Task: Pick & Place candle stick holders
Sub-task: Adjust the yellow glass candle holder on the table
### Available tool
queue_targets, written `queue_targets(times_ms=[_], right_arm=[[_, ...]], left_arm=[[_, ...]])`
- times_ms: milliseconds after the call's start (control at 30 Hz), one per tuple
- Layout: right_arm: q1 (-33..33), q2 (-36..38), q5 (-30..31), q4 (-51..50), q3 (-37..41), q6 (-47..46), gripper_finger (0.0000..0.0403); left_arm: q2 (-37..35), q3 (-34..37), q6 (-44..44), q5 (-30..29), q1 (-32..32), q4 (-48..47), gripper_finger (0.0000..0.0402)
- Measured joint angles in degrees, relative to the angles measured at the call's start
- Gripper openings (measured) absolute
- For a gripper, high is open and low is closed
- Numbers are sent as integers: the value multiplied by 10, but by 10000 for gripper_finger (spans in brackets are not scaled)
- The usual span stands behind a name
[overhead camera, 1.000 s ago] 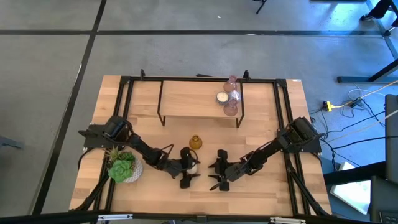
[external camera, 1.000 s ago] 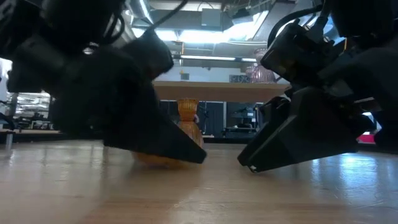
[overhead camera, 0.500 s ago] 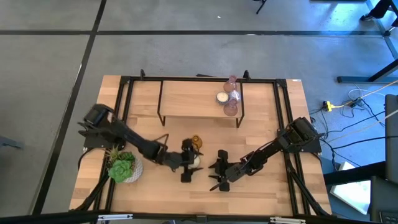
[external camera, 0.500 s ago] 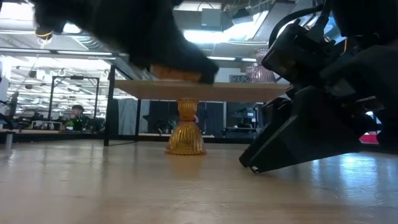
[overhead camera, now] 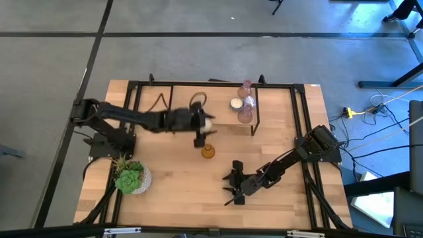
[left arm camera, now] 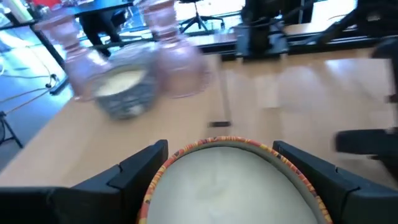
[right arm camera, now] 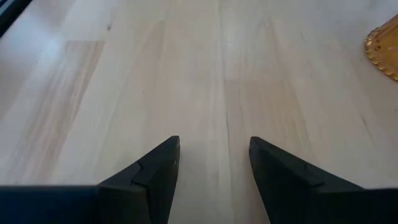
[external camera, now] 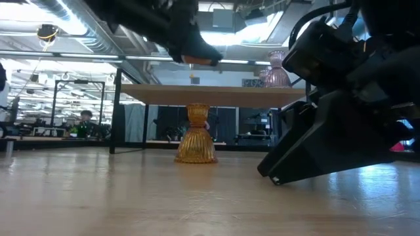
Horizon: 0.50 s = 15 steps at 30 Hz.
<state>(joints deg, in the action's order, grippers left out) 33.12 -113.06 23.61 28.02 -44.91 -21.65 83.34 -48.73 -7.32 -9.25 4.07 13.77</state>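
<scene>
The amber-gold holder point(overhead camera: 208, 153) stands upright on the bench point(overhead camera: 277, 198), ribbed and waisted. A cream-white holder point(left arm camera: 231, 186) with an orange rim sits gripped above the shelf point(overhead camera: 192, 106). Two pinkish holders point(overhead camera: 246, 114) and one silvery holder point(overhead camera: 236, 104) cluster on that shelf.

From overhead we look straight down on the table point(overhead camera: 277, 198); from tabletop level, across it. Both views share the amber holder point(overhead camera: 208, 153), centre frame.
</scene>
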Motion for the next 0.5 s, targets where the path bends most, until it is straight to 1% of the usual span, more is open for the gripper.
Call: queue_targets(times_ms=[133, 233, 333, 433, 500], right_arm=[[1, 0, 5, -6, 0, 0, 197], [1, 0, 11, -11, -1, 0, 197], [1, 0, 23, -18, -1, -2, 197], [0, 1, 32, -25, -1, -3, 197], [-4, 1, 34, -27, -1, -3, 197]], left_arm=[[13, 0, -18, 77, 85, -1, 277], [22, 0, -20, 134, 135, 16, 277], [32, 0, -25, 173, 164, 46, 277], [45, -3, -27, 202, 178, 82, 277], [60, -11, -28, 218, 184, 85, 277]])
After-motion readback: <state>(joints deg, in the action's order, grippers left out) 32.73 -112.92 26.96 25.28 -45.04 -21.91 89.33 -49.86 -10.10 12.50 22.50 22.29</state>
